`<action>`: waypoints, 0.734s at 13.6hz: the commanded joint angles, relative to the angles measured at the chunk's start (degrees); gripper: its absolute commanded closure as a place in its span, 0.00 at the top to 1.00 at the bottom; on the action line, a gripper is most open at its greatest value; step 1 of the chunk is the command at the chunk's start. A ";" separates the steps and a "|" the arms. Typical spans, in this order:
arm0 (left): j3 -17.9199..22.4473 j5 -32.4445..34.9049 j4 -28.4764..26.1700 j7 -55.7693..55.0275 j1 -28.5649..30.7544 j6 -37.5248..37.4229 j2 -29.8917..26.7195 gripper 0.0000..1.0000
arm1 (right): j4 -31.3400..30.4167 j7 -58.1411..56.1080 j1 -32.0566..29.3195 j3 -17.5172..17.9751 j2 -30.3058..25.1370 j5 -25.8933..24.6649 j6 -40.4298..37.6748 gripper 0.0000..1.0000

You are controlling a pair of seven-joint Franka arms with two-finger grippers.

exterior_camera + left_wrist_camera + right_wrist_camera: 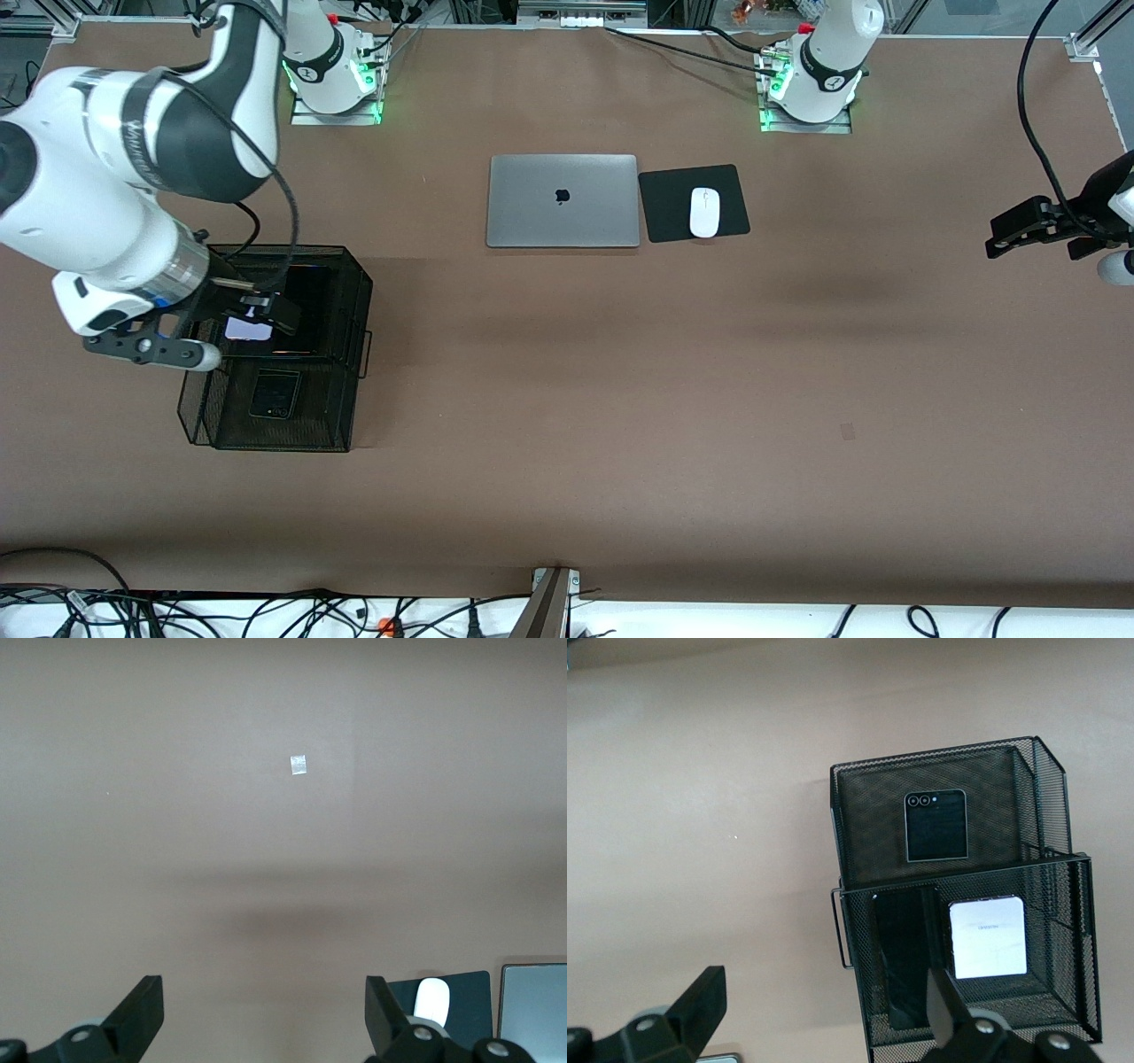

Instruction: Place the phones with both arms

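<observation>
A black mesh basket [356,354] with two compartments stands at the right arm's end of the table. The small pale lavender phone [248,329] and the long slim black phone [310,301] lie side by side in the compartment farther from the front camera. The small squarish black phone [274,393] lies alone in the nearer one. The right wrist view shows the lavender phone [988,937], the long black phone [904,957] and the small black phone [935,826]. My right gripper [266,306] [824,1001] hovers open and empty over the farther compartment. My left gripper [997,237] [266,1010] waits open and empty over bare table at the left arm's end.
A closed grey laptop [563,201] lies mid-table near the robots' bases. Beside it a white mouse [704,213] sits on a black pad [664,204]. A small tape mark [847,431] lies on the brown tabletop. Cables run along the table's front edge.
</observation>
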 commanded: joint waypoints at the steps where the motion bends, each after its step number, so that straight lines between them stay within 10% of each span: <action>1: 0.01 -1.55 0.13 -0.03 0.07 0.09 -0.53 1.00 | -0.53 -1.27 -1.27 -0.10 -1.42 2.65 -0.52 1.00; 7: 0.01 -1.55 0.04 -0.11 0.07 0.00 -0.53 1.00 | 3.51 -1.97 -8.83 2.61 -1.77 2.84 -6.24 1.00; 10: 0.01 -1.55 0.04 -0.11 0.07 0.00 -0.53 1.00 | 11.30 -0.75 -20.40 15.58 -2.74 -1.62 -9.91 1.00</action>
